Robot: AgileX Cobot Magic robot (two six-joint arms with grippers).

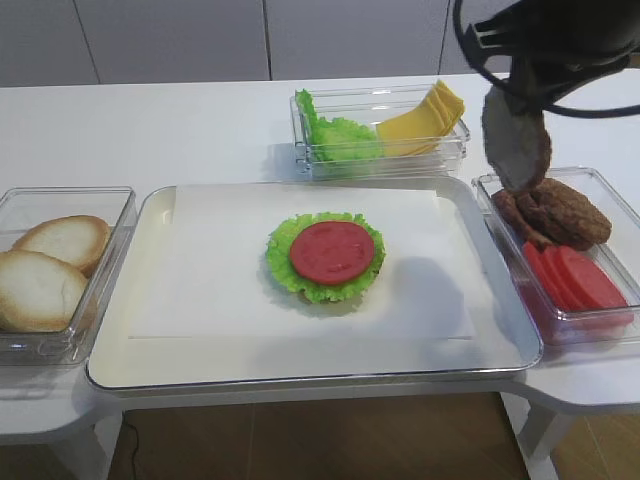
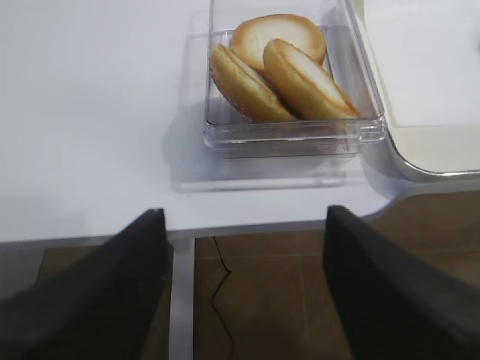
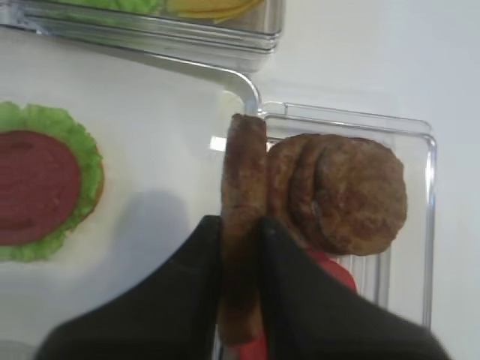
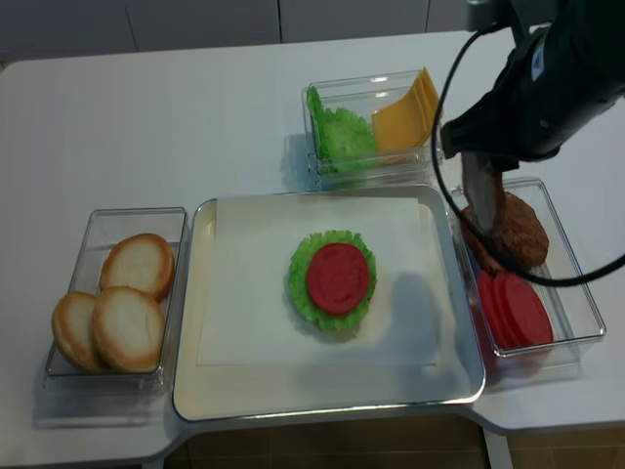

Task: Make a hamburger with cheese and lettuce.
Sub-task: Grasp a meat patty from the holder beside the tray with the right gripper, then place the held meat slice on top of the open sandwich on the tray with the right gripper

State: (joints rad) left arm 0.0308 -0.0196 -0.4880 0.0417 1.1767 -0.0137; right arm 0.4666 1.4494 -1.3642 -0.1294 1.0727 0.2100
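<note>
Right gripper [image 3: 241,247]: I see its black fingers clamped on a brown patty [image 3: 243,225], which is held on edge, lifted above the right-hand bin [image 1: 610,195].
Right-hand bin: clear plastic; I count more loose patties [image 1: 560,212] at the far end and red tomato slices [image 1: 575,278] at the near end.
Left gripper [image 2: 244,292]: its two dark fingers stand well apart with nothing between them, hovering off the table's front edge near the bun bin [image 2: 217,90].
Bun bin: three pale bun halves [image 4: 117,303] leaning on each other.
Hamburger [image 1: 326,255]: sits near the middle of the white tray [image 1: 200,350], on the paper liner; frilly green leaf with a red tomato disc on top, no patty on it.
Cheese [image 1: 425,120]: yellow slices fanned in the right half of the far clear bin [image 1: 400,165], behind the tray.
Lettuce [image 1: 335,135]: spare green leaves in the left half of that same bin, just beside the cheese.
Writing and labels: I can read none on any bin, tray or arm.
</note>
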